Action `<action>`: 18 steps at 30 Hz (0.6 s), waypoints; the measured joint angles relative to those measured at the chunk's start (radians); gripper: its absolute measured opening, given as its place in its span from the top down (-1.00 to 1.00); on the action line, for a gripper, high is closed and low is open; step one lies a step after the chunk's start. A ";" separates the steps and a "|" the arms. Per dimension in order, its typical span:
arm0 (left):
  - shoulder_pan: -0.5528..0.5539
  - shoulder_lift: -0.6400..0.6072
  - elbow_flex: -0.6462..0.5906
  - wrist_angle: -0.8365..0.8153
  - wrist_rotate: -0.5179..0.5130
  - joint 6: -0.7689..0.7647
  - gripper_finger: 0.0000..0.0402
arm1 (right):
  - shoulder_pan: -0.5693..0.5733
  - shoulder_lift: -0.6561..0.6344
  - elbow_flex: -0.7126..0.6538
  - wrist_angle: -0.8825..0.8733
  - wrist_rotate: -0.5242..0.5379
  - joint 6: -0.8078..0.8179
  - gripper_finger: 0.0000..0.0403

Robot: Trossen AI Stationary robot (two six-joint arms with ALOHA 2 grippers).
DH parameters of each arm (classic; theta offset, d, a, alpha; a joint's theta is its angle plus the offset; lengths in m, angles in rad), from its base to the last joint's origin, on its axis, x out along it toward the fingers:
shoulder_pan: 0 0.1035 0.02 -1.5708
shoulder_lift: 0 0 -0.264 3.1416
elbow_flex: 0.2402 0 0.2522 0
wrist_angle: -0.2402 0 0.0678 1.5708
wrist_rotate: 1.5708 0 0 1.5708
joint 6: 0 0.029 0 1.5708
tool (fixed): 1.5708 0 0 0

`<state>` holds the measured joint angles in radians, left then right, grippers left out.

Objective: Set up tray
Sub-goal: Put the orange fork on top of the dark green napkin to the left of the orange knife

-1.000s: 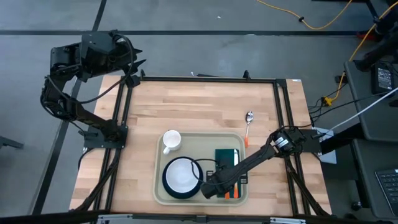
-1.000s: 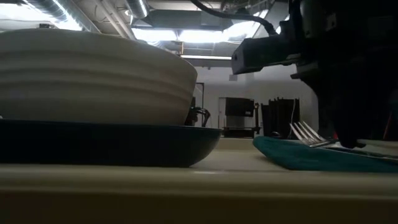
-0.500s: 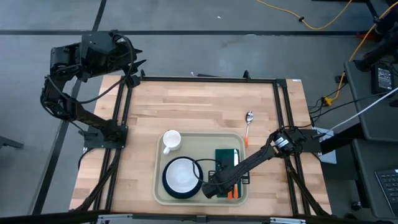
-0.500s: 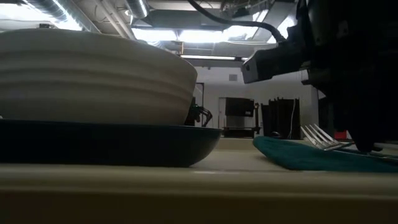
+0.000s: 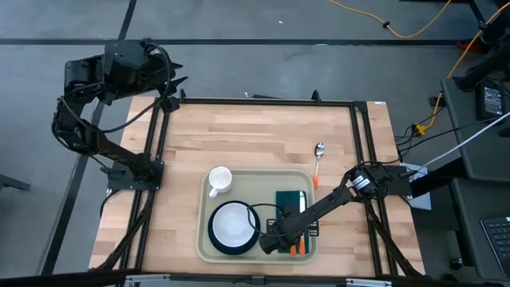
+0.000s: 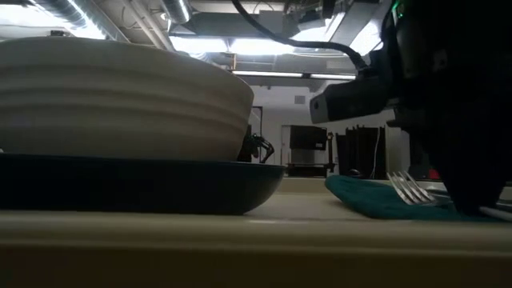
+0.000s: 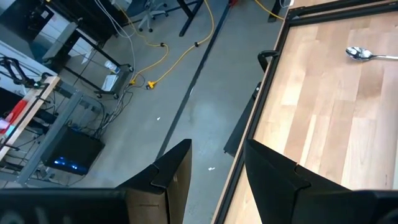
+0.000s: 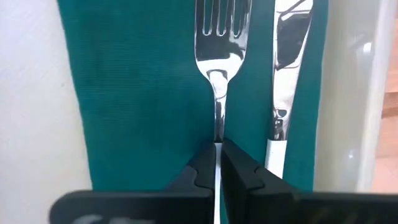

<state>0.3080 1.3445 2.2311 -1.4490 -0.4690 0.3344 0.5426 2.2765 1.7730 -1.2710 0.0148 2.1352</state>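
The cream tray (image 5: 204,209) lies at the table's near middle. On it are a dark green napkin (image 5: 292,201), also in the right wrist view (image 8: 137,81), with a fork (image 8: 220,37) and a knife (image 8: 289,37) side by side on it. My right gripper (image 8: 219,163) is shut on the fork over the napkin's near end (image 5: 279,237). In the low view the fork's tines (image 6: 410,189) sit low at the napkin (image 6: 372,200). My left gripper (image 7: 217,174) is open and empty, held high off the table's far left corner (image 5: 170,83). My right gripper pinches the fork's handle (image 8: 218,134) between its two fingers, on the handle's narrow sides below the neck. The fingers come from above, pointing down, and the handle runs out ahead between them. The tines point to the far side, low over the napkin; whether they rest on it I cannot tell.
A white bowl (image 5: 233,225) sits on a dark plate (image 5: 213,237) at the tray's near left, and a white cup (image 5: 219,180) at its far left. A spoon (image 5: 319,151) lies on the bare wood beyond the tray's far right corner.
My right gripper has gone a little toward the table's right edge and down with the fork. The fork's tines, raised and tilted up a second ago, have come down close to the napkin.
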 joint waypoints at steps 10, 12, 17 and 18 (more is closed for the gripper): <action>0.000 0.000 0.000 0.000 0.000 0.000 0.29 | -0.001 -0.001 -0.009 0.016 0.001 -0.001 0.94; 0.000 0.000 0.000 0.000 0.000 0.000 0.29 | -0.001 -0.001 -0.009 0.017 0.000 -0.001 0.89; 0.000 0.000 0.000 0.000 0.000 0.000 0.29 | -0.001 -0.001 -0.007 0.017 -0.001 0.000 0.72; 0.000 0.000 0.000 0.000 0.000 0.000 0.29 | -0.002 -0.001 -0.003 0.015 -0.001 0.001 0.69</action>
<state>0.3080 1.3445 2.2311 -1.4487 -0.4690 0.3347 0.5411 2.2757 1.7704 -1.2557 0.0137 2.1358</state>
